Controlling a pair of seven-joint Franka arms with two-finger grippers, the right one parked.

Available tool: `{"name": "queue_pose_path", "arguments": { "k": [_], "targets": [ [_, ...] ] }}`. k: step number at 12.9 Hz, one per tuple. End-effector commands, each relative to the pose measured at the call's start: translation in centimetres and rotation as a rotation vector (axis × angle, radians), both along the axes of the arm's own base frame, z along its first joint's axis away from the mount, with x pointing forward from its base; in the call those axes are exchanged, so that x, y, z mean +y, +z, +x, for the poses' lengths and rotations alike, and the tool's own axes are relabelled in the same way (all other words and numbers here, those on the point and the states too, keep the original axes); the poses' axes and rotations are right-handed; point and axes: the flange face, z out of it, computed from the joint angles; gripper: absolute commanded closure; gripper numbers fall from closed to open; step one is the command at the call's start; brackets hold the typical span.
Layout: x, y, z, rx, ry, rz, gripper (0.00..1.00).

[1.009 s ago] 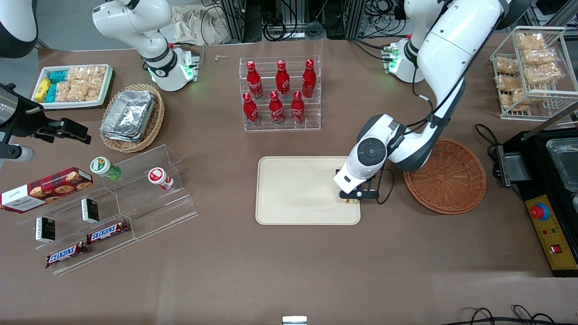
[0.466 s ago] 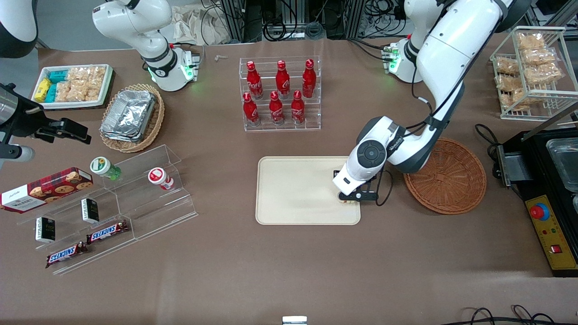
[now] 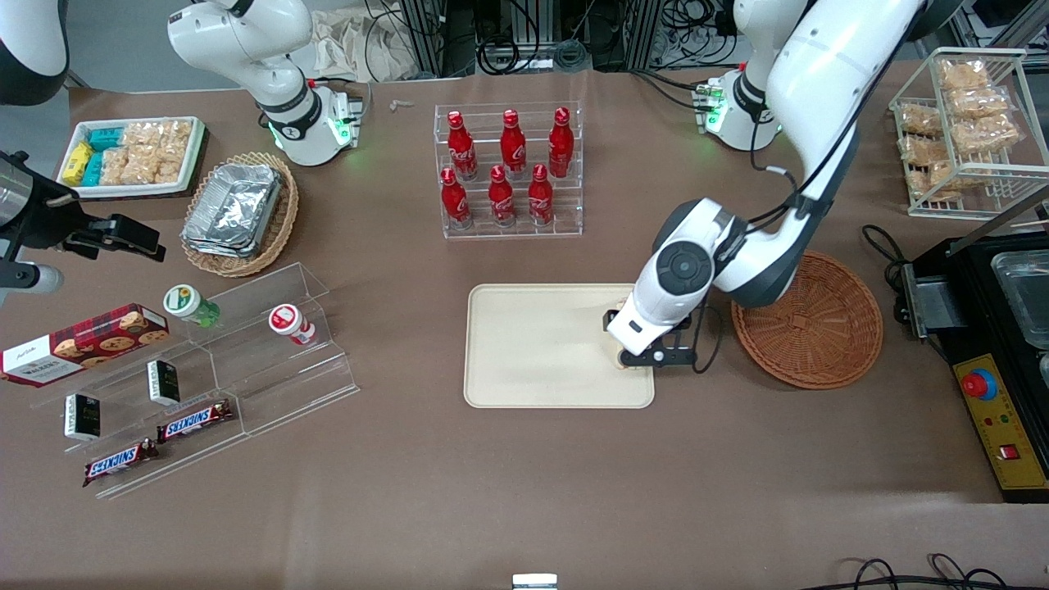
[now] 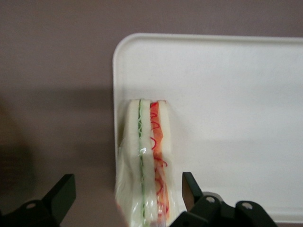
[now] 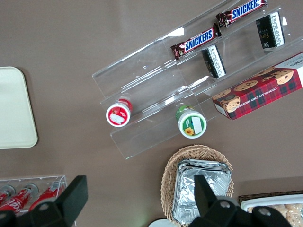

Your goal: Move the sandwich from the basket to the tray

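I see the tray (image 3: 541,348) near the middle of the table, with the basket (image 3: 819,336) just beside it toward the working arm's end. The sandwich (image 4: 147,161) stands on the tray at the rim nearest the basket. My gripper (image 4: 128,196) hangs just above it, one finger on each side with a gap to the bread. The bottle rack (image 3: 508,172) sits farther from the front camera than the tray.

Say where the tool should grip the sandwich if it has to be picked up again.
Grip the sandwich across its two flat bread faces, from above. It stands on the tray at the rim nearest the basket, filling edge up, and the open tool already straddles it.
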Motion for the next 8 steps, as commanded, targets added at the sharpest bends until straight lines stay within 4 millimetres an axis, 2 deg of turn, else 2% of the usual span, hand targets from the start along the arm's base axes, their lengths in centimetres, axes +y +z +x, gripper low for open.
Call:
{"name": "queue_pose_path", "arguments": {
  "k": [1,3,5,6,8],
  "targets": [
    [2.4,7.2,0.3,-0.047,0.086,0.003,0.0],
    [2.9,11.1,1.6,-0.054,0.113,0.012,0.0],
    [5.1,13.9,2.7,-0.092,0.144,0.007,0.0],
    [5.6,15.9,2.0,-0.107,0.13,0.013,0.0],
    [9.0,19.3,1.4,-0.084,0.107,0.019,0.0]
  ]
}}
